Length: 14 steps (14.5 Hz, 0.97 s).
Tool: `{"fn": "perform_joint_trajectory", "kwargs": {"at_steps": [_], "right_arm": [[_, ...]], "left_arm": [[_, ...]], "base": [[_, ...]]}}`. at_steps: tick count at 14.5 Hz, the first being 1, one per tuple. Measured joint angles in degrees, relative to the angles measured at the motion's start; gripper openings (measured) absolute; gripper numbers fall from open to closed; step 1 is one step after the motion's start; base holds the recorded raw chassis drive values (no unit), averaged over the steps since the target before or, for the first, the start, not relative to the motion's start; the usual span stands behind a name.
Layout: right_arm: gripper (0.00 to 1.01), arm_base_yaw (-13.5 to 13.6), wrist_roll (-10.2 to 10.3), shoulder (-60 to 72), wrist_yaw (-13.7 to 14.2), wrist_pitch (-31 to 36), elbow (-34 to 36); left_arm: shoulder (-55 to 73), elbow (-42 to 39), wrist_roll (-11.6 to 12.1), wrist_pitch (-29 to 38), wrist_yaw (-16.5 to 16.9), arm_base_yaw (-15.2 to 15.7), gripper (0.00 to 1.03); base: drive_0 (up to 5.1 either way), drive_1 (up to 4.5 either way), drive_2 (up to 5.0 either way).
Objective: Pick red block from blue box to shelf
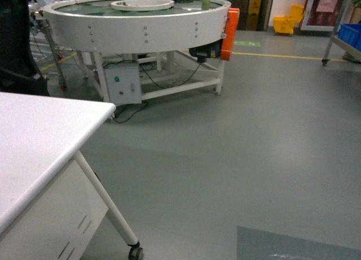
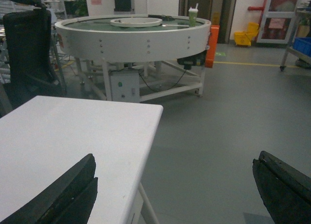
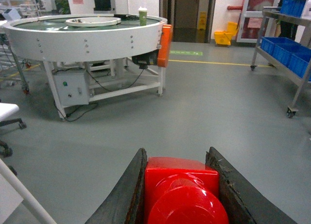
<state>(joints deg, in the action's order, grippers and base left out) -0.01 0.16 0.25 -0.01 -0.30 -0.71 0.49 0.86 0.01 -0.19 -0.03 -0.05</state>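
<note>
Ahead-left of your right gripper (image 3: 182,195), pinching the red block (image 3: 181,185), stands a round conveyor (image 3: 87,34); shelf (image 3: 286,54) ahead-right; left gripper (image 2: 175,185) spread.

The head camera looks forward and slightly down across a white worktop (image 1: 34,153) corner toward a round conveyor table (image 1: 135,23). The left wrist camera sits low over that same worktop (image 2: 73,146), facing the same conveyor table (image 2: 131,37). The right wrist camera looks out over the floor; all 3 views share the conveyor table (image 3: 87,37).
</note>
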Motion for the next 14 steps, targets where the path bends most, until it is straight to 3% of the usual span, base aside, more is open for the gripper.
{"fn": "perform_joint_trajectory", "kwargs": {"at_steps": [14], "right_arm": [[0.29, 0.00, 0.00, 0.00, 0.02, 0.02, 0.00]], "left_arm": [[0.00, 0.00, 0.00, 0.00, 0.00, 0.00, 0.98]], "base": [[-1.5, -1.47, -1.5]]}}
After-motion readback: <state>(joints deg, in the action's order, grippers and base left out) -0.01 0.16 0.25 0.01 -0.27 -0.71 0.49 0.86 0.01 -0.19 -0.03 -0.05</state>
